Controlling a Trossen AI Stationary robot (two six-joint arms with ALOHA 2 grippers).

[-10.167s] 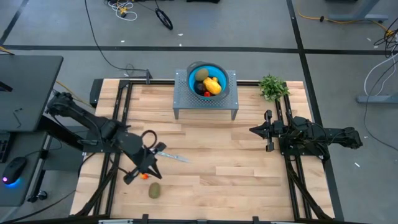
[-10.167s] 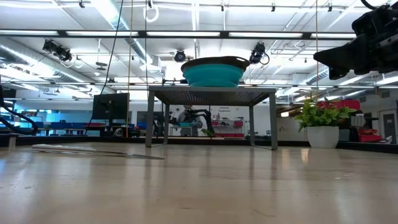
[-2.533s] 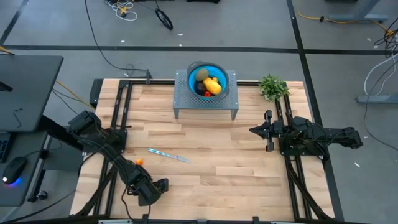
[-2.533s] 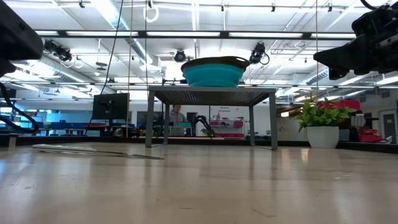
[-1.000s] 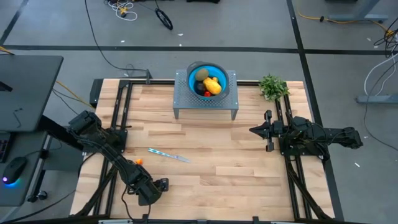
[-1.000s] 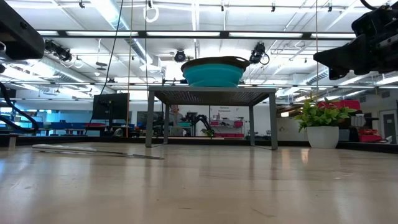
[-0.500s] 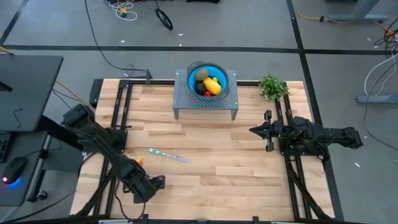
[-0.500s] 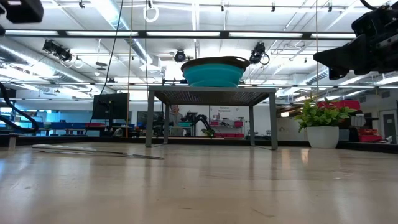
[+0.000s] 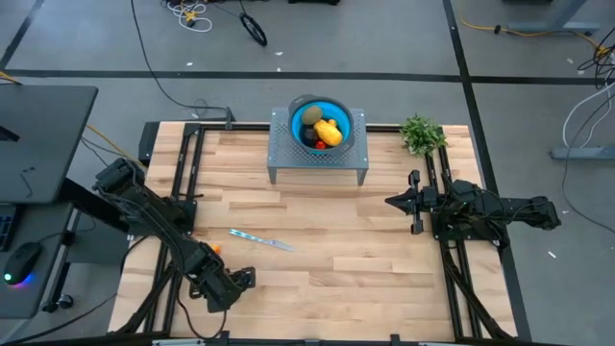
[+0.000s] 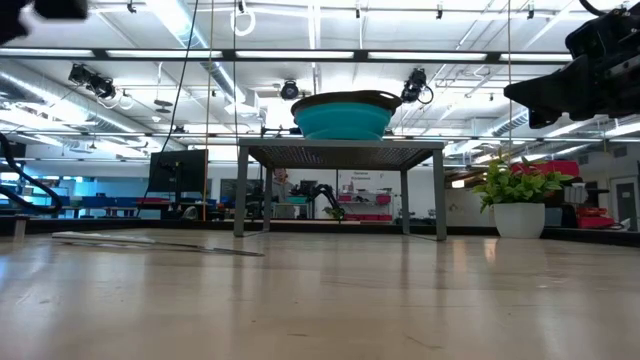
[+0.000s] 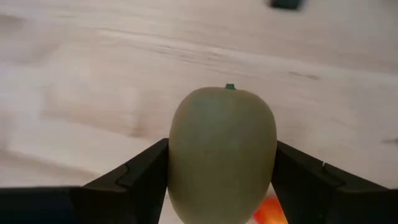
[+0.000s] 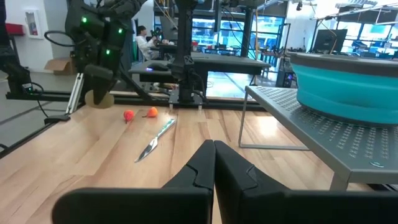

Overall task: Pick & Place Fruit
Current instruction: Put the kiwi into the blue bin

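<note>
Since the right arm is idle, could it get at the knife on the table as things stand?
Probably yes. The knife lies in the open mid-table, nothing between it and the shut right gripper. The left gripper, holding a kiwi, is off to the side.

Layout of the table [image 9: 384, 259]: a raised stand [image 9: 318, 159] at the middle of the far edge, carrying a bowl [image 9: 295, 117] with fruit [image 9: 327, 132] in it; a plant [image 9: 421, 135] at the far right corner; a knife [image 9: 260, 239] left of centre; small fruit [image 12: 129, 115] just beside it.
</note>
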